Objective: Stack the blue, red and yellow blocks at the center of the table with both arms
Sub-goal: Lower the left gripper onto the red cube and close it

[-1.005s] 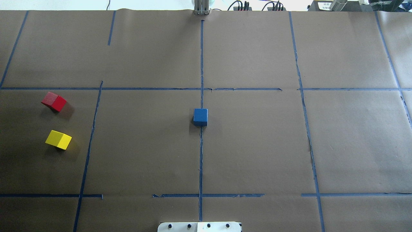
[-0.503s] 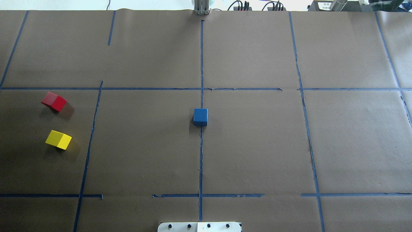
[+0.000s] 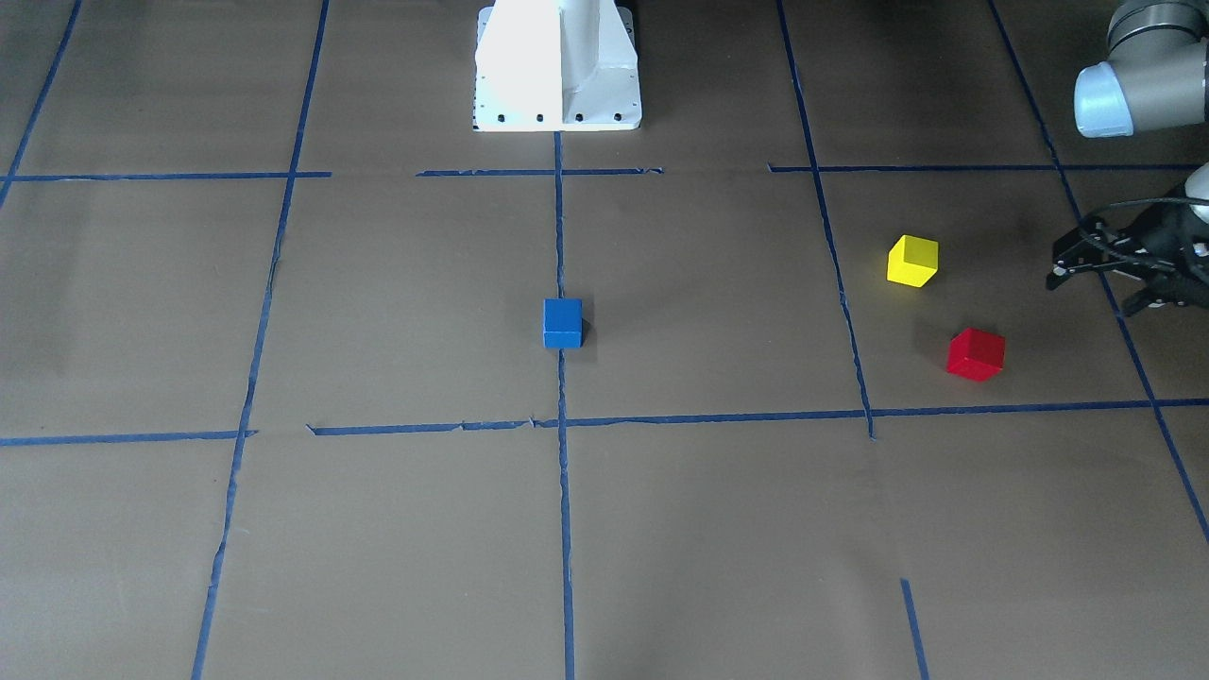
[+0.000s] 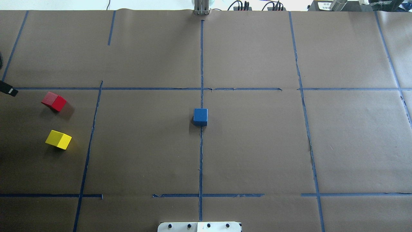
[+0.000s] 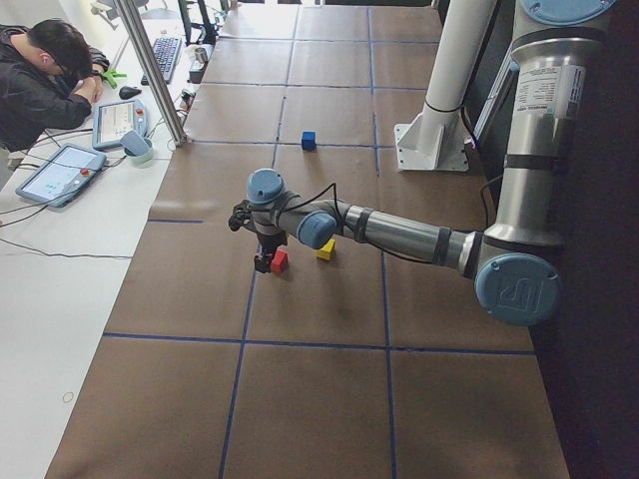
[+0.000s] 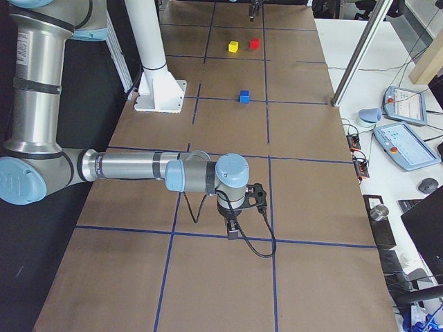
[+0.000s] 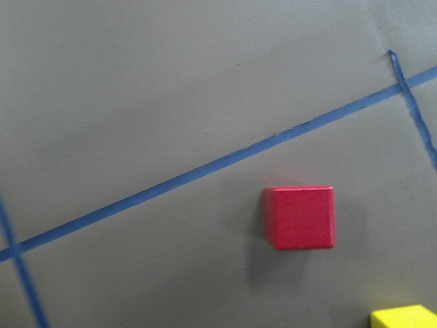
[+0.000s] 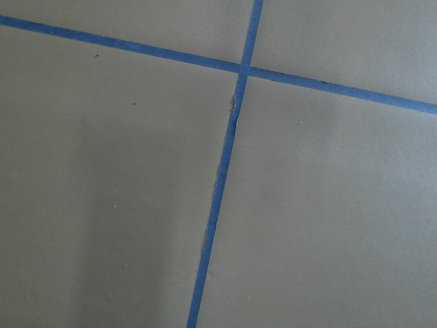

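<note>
A brown paper-covered table [image 4: 257, 154] is marked into squares by blue tape lines [image 4: 201, 161]. The white metal robot pedestal [image 3: 557, 66] stands at the edge nearest the robot. Past the far edge, the left side view shows a dark-haired operator [image 5: 40, 85] leaning over a white desk that carries tablets [image 5: 58, 172].

The blue wooden cube [image 4: 200, 116] sits alone at the table's centre, square to the grid and right on the middle tape line. Well apart from it on the left, past one long tape line, lie the red wooden cube [image 4: 54, 101] and the yellow wooden cube [image 4: 58, 139]. The red one is the farther of the two and the yellow is nearer the robot. Both are turned askew to the grid. All three rest flat on the paper, none touching another.

The left gripper [image 3: 1086, 283] hangs over the far left of the table, near the red cube on its outer side. Its black jaws stand apart and hold nothing. The left wrist view looks down on the red cube's square top, with a corner of the yellow cube at the lower edge. The right gripper [image 6: 235, 232] hangs high over a tape line on the right half, well apart from all the cubes. Whether it is spread or clenched cannot be told.
</note>
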